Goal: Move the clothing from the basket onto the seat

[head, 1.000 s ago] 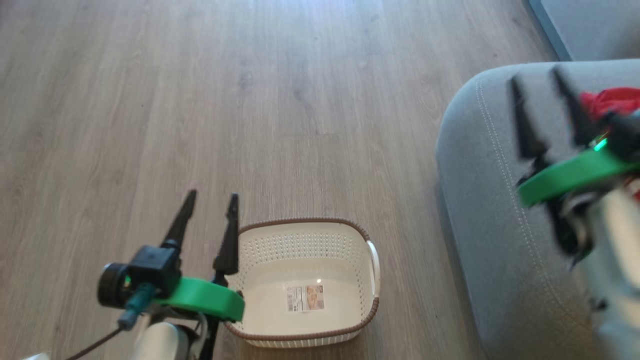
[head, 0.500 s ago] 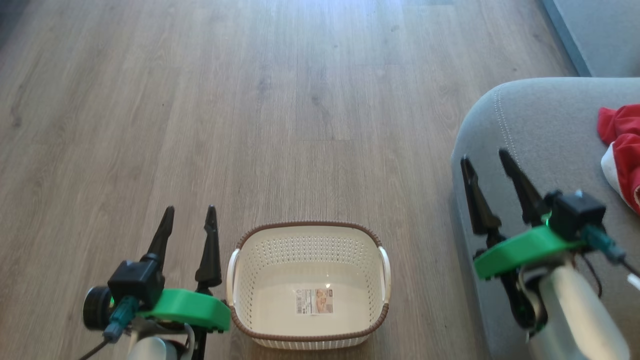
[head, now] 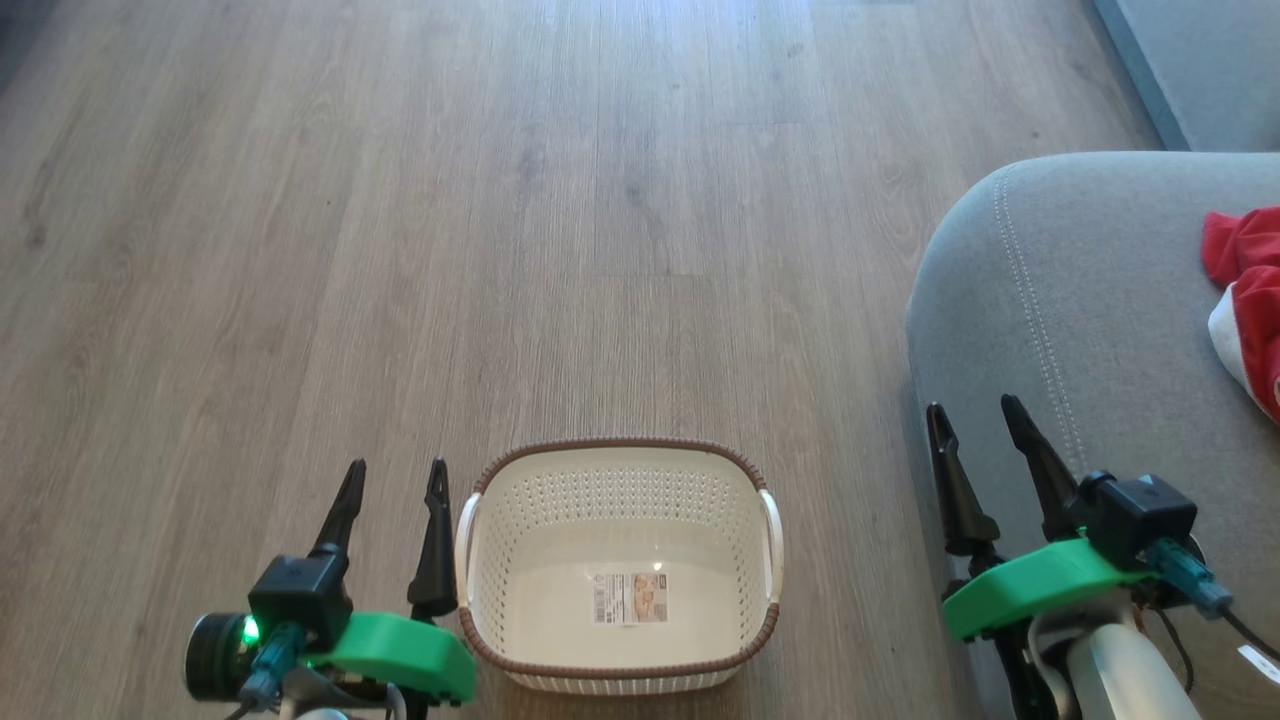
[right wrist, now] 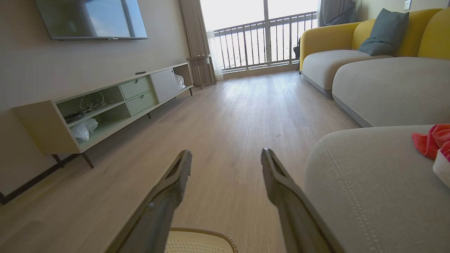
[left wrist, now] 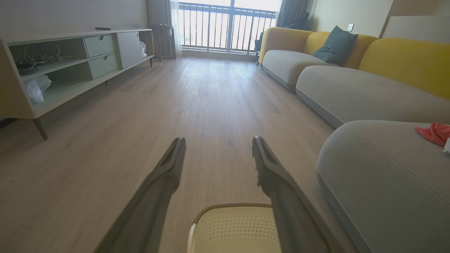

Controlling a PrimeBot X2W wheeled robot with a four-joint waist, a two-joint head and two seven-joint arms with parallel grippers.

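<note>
While red clothing point(head: 1245, 300) lies on the seat point(head: 1100, 330) at three o'clock, the left gripper point(head: 397, 465) and right gripper point(head: 972, 405) flank the basket point(head: 620, 443) at six, both spread wide, gripping nothing.

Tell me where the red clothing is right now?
In the head view the clothing lies at the far right, on the grey seat, apart from the basket.

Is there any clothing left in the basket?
No, the basket holds just its label sticker on a bare bottom; the red clothing lies on the seat.
</note>
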